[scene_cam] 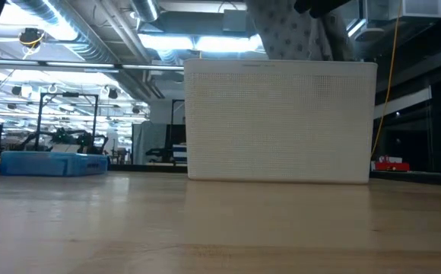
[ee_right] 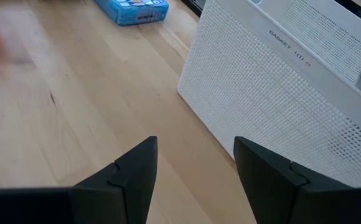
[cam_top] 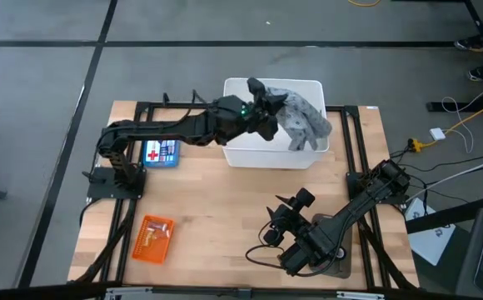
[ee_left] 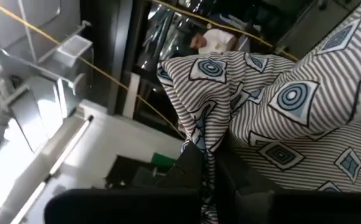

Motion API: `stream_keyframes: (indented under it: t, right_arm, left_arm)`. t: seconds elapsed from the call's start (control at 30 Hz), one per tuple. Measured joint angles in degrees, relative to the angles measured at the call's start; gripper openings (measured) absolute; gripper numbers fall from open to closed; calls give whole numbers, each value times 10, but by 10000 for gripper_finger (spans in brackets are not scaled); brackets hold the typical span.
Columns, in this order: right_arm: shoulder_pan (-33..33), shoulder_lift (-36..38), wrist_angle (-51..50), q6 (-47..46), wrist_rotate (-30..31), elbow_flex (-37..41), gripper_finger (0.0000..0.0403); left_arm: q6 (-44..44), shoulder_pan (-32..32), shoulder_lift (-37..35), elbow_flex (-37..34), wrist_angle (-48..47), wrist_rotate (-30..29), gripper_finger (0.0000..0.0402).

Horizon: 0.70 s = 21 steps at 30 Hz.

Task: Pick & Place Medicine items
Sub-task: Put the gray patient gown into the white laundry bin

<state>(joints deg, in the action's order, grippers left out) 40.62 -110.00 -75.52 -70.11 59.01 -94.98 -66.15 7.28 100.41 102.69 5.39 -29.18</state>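
Note:
My left gripper [cam_top: 268, 102] is shut on a grey striped, patterned cloth [cam_top: 305, 122] above the white basket [cam_top: 250, 155] at the table's far middle. In the low view the cloth [scene_cam: 289, 30] shows above the basket's top edge [scene_cam: 281, 64]. The flat blue box with a red cross [cam_top: 160, 152] lies flat on the wooden table, left of the basket and under my left arm. My right gripper [cam_top: 288, 205] hovers open over the table's near right part, pointing at the basket, with nothing between its fingers [ee_right: 196, 174]. My left gripper pinches a bunched fold of the cloth [ee_left: 206, 155] between its two fingers [ee_left: 190, 171]; how many layers, I cannot tell. The fingers reach roughly level from the table's left. The cloth spreads out beyond them and droops toward the basket's right part; whether it touches the basket I cannot tell.
An orange box [cam_top: 152, 238] lies near the table's front left. A black metal frame [cam_top: 354, 150] runs along the table's edges. Bare wood lies between the basket [ee_right: 280, 93] and my right gripper, with the blue box [ee_right: 134, 9] farther off.

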Motion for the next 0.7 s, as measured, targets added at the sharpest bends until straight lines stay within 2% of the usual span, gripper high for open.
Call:
stream_keyframes:
  t: [0.17,0.47,0.7]
  right_arm:
    - [0,0,1,0,-2,0,212]
    - [0,0,3,0,-2,0,212]
    - [0,0,3,0,-1,0,212]
  left_arm:
    - [35,42,12,0,-6,21,2]
    - [156,123,21,0,-22,141,2]
    - [189,151,28,-1,-63,165,2]
